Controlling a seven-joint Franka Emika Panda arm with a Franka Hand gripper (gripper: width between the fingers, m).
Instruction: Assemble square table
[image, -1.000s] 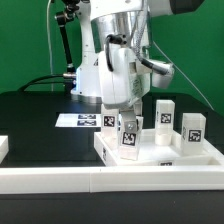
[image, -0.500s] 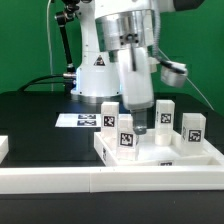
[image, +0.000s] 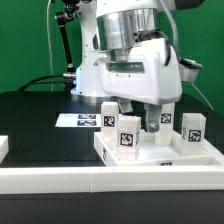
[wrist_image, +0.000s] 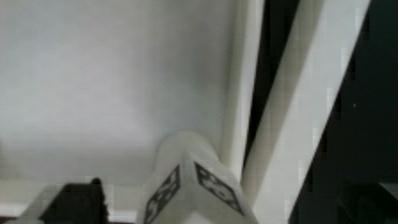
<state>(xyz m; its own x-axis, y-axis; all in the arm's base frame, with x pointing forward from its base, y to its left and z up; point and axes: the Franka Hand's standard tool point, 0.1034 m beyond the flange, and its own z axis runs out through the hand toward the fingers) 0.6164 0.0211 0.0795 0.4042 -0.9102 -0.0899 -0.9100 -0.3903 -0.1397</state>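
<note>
The white square tabletop (image: 112, 156) lies with its rim up, just behind the long white rail. Several short white tagged legs stand upright in it: one at the back left (image: 108, 116), one in front (image: 127, 134), one behind the hand (image: 166, 112) and one on the exterior view's right (image: 192, 128). My gripper (image: 152, 124) hangs low over the top between the front leg and the back one, open and holding nothing. In the wrist view I see the top's flat inside (wrist_image: 107, 90), its rim (wrist_image: 294, 100), a tagged leg (wrist_image: 199, 190) close below and one dark finger (wrist_image: 75, 200) apart from it.
The long white rail (image: 100, 182) runs along the front. The marker board (image: 78, 120) lies flat behind the tabletop on the exterior view's left. A white part (image: 3, 148) shows at the left edge. The robot's base stands behind.
My gripper has moved from above the front leg toward the exterior view's right and the hand has turned. The front leg stays standing in the tabletop.
</note>
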